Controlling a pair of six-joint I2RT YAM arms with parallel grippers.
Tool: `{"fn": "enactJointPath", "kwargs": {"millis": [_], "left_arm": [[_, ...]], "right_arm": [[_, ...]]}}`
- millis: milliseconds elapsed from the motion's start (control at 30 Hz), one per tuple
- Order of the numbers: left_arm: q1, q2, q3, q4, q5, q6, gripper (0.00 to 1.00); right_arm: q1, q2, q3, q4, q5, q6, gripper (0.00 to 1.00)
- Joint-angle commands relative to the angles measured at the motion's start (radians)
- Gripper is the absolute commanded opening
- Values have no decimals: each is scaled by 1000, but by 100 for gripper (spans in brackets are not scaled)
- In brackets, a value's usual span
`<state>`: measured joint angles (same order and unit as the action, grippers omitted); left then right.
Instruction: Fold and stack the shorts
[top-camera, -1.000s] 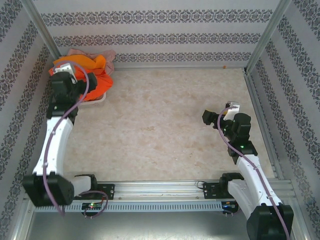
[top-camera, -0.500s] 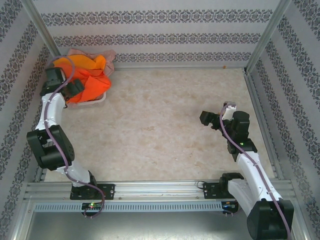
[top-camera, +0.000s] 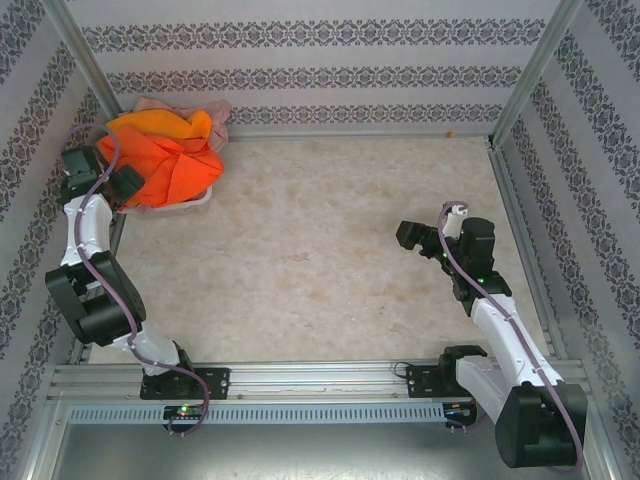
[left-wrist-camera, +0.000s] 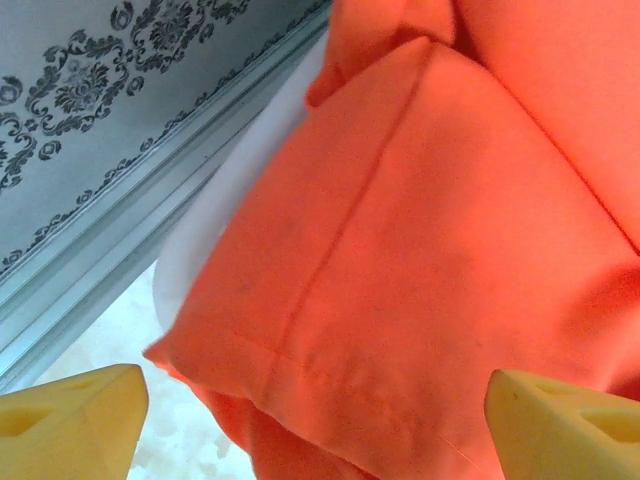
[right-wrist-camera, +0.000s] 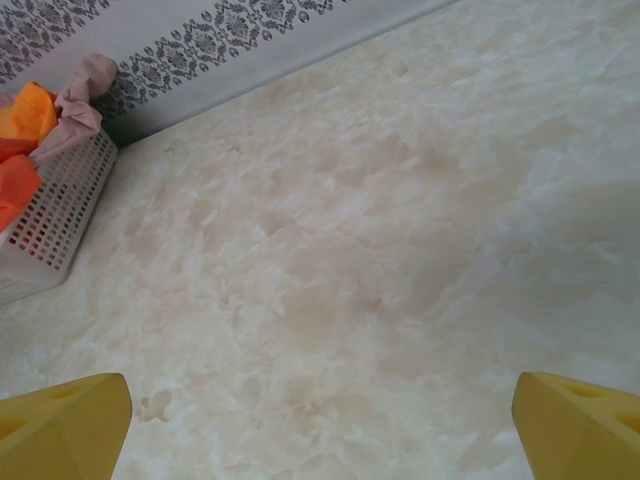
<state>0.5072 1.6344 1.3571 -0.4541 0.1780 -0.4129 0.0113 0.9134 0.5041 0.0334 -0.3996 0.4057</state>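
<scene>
Two yellow fingertips (left-wrist-camera: 70, 425) of the left claw (left-wrist-camera: 318, 430) sit in the bottom corners of the left wrist view, spread wide apart with nothing pinched between them. Just ahead of the gap hangs a hemmed leg of the red-orange shorts (left-wrist-camera: 420, 250), a stitched seam running down the cloth. Whether either pad touches the fabric I cannot tell. Past the cloth's left edge a white strip shows, and beyond it the patterned wall (left-wrist-camera: 90, 110).

From the overhead camera, this claw is at the left side of the white mesh basket (top-camera: 203, 200), which stands in the far left corner of the marbled table (top-camera: 320, 260). All three pairs are heaped in that basket. The red-orange pair lies in front and spills over the rim, the bright orange shorts (top-camera: 160, 125) lie behind it, and the dusty pink shorts (top-camera: 215, 108) are at the back against the wall.

The right claw (right-wrist-camera: 320, 430) is likewise spread wide and grips nothing. Its yellow tips sit in the bottom corners of the right wrist view, above the tabletop. It hangs over the right side of the table, well apart from the basket and turned toward it. In that view the basket's mesh side sits at the far left, with orange and pink cloth on top.
</scene>
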Motion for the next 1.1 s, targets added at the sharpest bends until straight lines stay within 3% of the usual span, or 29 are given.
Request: {"fn": "enactJointPath", "kwargs": {"millis": [0, 267, 500, 633, 900, 1067], "left_arm": [[14, 43, -9, 79, 41, -41, 81], [12, 29, 44, 128, 118, -71, 35], [12, -28, 95, 77, 104, -3, 18], [13, -52, 112, 70, 133, 12, 2], [-12, -84, 194, 92, 294, -67, 0], [-128, -153, 308, 124, 338, -88, 0]], "right_arm": [[13, -3, 25, 15, -17, 11, 98], [13, -28, 25, 5, -4, 8, 98], [12, -34, 22, 0, -2, 16, 98], [13, -37, 22, 3, -5, 25, 98], [13, -54, 21, -5, -1, 22, 98], [13, -59, 29, -4, -7, 28, 98]]}}
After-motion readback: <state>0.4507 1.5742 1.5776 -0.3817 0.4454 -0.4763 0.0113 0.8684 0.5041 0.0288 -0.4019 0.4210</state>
